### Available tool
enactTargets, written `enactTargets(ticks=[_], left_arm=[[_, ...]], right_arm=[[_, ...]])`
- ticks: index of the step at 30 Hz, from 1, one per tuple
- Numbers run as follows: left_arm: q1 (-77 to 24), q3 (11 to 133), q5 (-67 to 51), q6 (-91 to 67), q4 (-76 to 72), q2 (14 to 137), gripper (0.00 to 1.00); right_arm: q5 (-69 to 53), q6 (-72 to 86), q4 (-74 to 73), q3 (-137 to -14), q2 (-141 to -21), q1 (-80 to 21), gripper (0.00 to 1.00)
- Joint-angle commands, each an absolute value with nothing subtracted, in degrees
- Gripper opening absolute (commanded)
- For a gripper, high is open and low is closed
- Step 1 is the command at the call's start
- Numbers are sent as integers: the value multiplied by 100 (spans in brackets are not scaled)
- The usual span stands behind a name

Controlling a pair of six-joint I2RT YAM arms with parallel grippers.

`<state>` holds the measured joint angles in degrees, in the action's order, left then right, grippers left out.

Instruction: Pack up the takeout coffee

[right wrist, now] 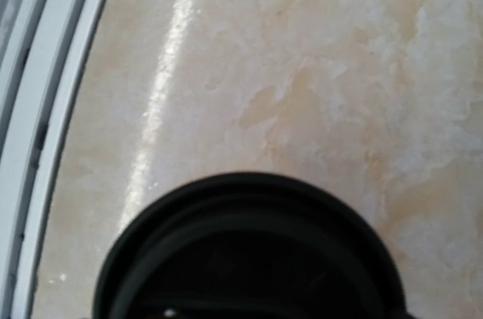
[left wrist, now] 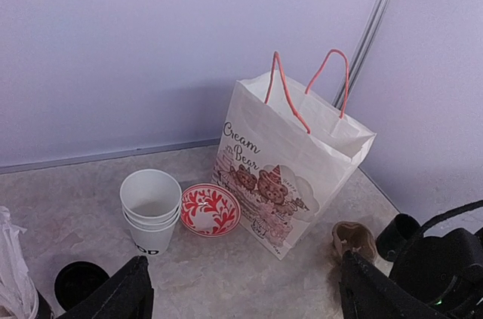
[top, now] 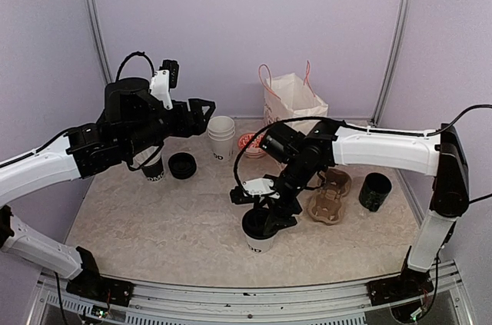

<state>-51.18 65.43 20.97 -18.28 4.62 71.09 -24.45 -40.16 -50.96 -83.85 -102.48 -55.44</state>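
Note:
One takeout coffee cup [top: 257,242], white with black lettering and a black lid, stands near the front middle of the table. My right gripper [top: 265,213] reaches down over its top, one finger on each side of the lid. The right wrist view shows only that black lid [right wrist: 249,251], close up and filling the lower frame, with no fingers in sight. Whether the fingers touch the lid does not show. My left gripper [top: 201,108] hangs open and empty above the back left, and its fingertips [left wrist: 128,292] frame the bag and cups below.
A loose black lid [top: 182,165] lies beside a lettered white cup [top: 154,174] half hidden under my left arm. At the back are stacked white cups [top: 221,137], a red patterned bowl [top: 247,143] and a paper bag [top: 294,102]. At the right are a brown cup carrier [top: 329,200] and a black pot [top: 374,191].

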Motion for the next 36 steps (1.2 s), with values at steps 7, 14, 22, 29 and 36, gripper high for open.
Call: enactTargets(ticks=[7, 14, 22, 29, 36], left_arm=[[-5065, 6407, 2047, -1916, 458, 6841, 82], [-4915, 6564, 2203, -2136, 1014, 6830, 75], [-4562, 7198, 2214, -2291, 1910, 7291, 69], [-4518, 7394, 2025, -2244, 1920, 7567, 69], [-4315, 7626, 1958, -2274, 2109, 7894, 67]], right_arm=[[-1830, -3558, -4675, -8979, -10498, -5571, 78], [-1709, -3218, -4733, -9912, -11161, -5069, 75], [-1473, -2660, -4667, -11081, -11912, -4425, 74], [-1498, -2346, -4939, -12197, -12696, -4215, 75], [-1380, -2252, -5145, -12626, -13062, -4203, 79]])
